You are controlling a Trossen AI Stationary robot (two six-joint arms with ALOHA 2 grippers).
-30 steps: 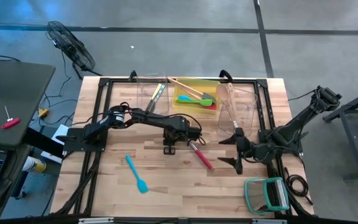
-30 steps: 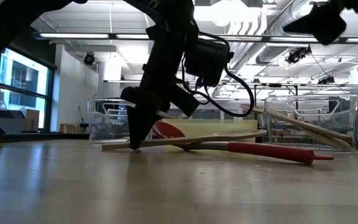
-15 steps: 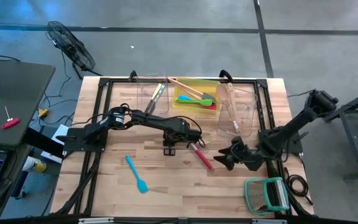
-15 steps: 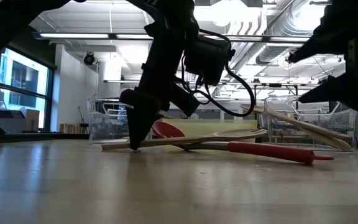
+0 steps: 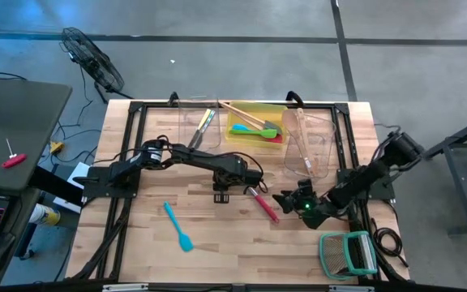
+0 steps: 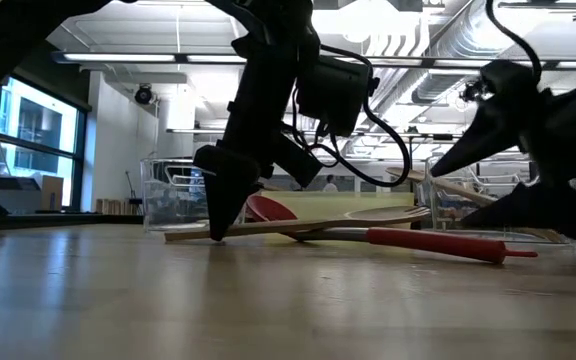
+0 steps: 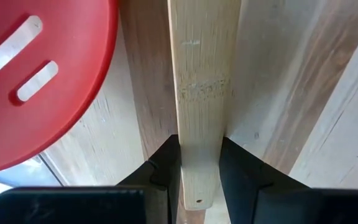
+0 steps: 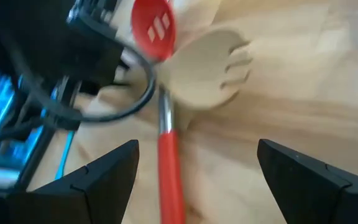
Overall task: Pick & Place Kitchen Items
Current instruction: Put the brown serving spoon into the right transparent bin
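The right gripper (image 5: 286, 203) has come down and turned, fingers spread beside the red slotted spatula (image 5: 263, 203), apparently its target. The left gripper (image 5: 221, 195), at centre, pinches one wooden fork (image 7: 201, 93). One blue spatula (image 5: 178, 226) lies lower left.

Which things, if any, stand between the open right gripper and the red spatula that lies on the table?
Nothing visible does. The right gripper, fingers spread wide, faces the red spatula with only bare table between. The wooden fork, held at its handle end by the left gripper, crosses the spatula nearer its slotted head, beyond the red grip.
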